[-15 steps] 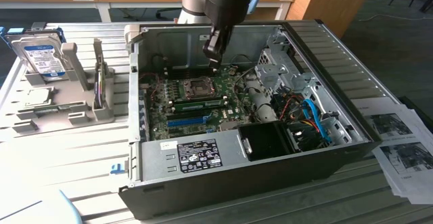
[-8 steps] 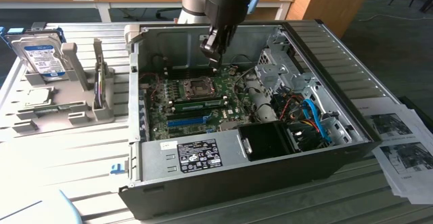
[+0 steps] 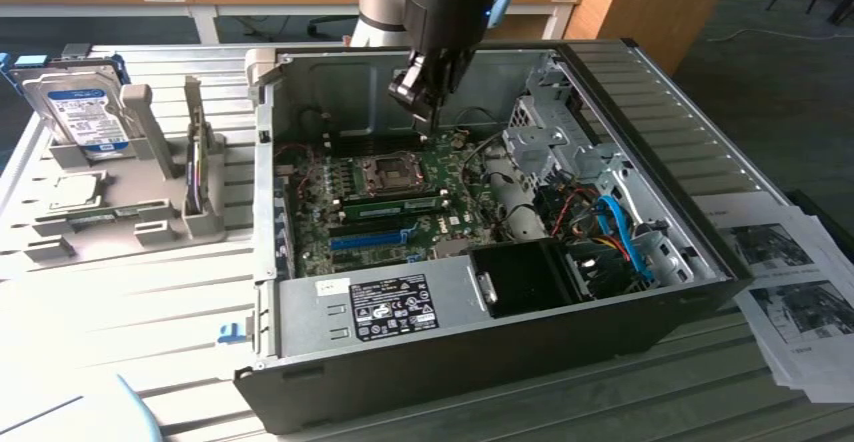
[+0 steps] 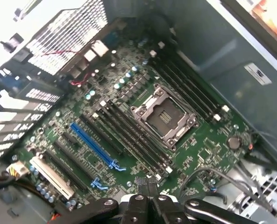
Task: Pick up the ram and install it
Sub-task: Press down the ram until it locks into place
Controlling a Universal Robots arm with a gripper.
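A thin green stick, the ram [image 3: 395,205], lies along the memory slots just beside the CPU socket [image 3: 394,169] on the motherboard inside the open computer case [image 3: 441,332]. It looks seated in a slot, though I cannot tell how deep. My gripper [image 3: 430,122] hangs over the far part of the board, above the socket and apart from the ram. In the wrist view the gripper [image 4: 146,184] is shut with nothing between its fingers, over the end of the dark slots beside the CPU socket [image 4: 166,114].
A long blue slot [image 3: 367,240] runs parallel to the ram. Cables and a drive cage [image 3: 554,132] fill the case on the exterior view's right. A grey holder [image 3: 120,222] with a hard drive [image 3: 80,112] stands outside the case. Papers [image 3: 801,292] lie opposite.
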